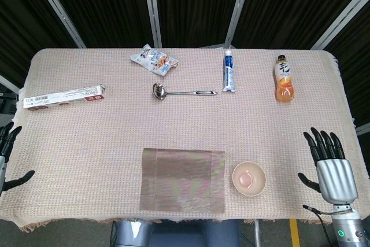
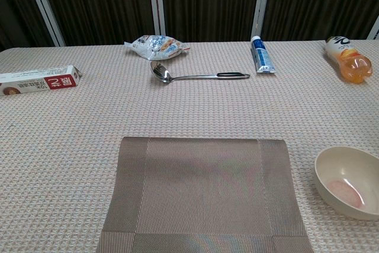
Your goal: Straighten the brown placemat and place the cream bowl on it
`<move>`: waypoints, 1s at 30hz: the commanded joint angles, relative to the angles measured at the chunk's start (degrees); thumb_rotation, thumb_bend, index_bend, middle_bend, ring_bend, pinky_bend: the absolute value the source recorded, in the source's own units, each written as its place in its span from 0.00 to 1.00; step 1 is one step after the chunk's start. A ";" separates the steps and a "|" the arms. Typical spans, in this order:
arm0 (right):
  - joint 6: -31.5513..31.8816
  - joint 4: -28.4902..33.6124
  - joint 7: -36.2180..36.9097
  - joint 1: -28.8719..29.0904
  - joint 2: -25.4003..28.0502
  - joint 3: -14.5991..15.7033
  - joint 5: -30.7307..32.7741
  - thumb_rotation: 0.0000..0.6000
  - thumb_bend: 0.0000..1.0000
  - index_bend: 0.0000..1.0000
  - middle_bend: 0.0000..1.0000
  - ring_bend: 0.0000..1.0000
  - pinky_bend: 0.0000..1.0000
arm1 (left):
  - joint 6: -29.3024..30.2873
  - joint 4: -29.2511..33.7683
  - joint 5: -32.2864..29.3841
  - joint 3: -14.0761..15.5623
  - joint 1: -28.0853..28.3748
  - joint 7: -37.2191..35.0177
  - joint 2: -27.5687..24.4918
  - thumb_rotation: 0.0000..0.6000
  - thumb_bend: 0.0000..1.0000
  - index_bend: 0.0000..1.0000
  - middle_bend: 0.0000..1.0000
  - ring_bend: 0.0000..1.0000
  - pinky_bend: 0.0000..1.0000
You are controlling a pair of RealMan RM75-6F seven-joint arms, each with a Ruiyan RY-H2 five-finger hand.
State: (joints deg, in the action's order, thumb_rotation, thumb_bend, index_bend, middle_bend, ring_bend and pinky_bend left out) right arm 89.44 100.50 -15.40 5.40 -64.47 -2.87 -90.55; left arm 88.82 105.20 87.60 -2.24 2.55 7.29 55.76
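The brown placemat (image 1: 182, 179) (image 2: 204, 194) lies flat near the table's front edge, its sides roughly parallel to that edge. The cream bowl (image 1: 249, 179) (image 2: 350, 182) stands upright on the tablecloth just right of the mat, not touching it. My right hand (image 1: 329, 163) hovers at the table's right front corner, fingers spread and empty, well right of the bowl. My left hand (image 1: 8, 157) shows at the left edge of the head view, fingers apart, holding nothing. Neither hand appears in the chest view.
Along the far side lie a red-and-white box (image 1: 63, 96), a snack packet (image 1: 154, 60), a metal ladle (image 1: 182, 91), a toothpaste tube (image 1: 229, 70) and an orange drink bottle (image 1: 284, 78). A woven cloth covers the table (image 1: 104, 137).
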 commanded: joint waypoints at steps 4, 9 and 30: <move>-0.67 0.26 -0.33 0.09 -0.04 0.39 -0.48 1.00 0.00 0.00 0.00 0.00 0.00 | -0.21 -0.08 -0.10 0.09 0.01 -0.08 -0.01 1.00 0.00 0.00 0.00 0.00 0.00; -4.73 1.00 0.27 0.92 -0.16 3.14 -2.25 1.00 0.00 0.01 0.00 0.00 0.00 | -0.13 0.15 -0.18 -0.02 0.01 -0.20 -0.06 1.00 0.00 0.00 0.00 0.00 0.00; -21.90 -10.73 -6.78 5.30 -12.74 9.68 -6.52 1.00 0.22 0.39 0.00 0.00 0.00 | -2.02 -0.44 -2.51 -0.49 0.88 2.02 1.34 1.00 0.00 0.00 0.00 0.00 0.00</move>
State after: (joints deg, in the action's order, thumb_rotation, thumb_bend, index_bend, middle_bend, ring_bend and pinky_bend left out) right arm 67.86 90.84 -21.33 10.57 -76.14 7.46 -97.87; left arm 86.80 104.75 85.09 -2.72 3.44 9.30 57.10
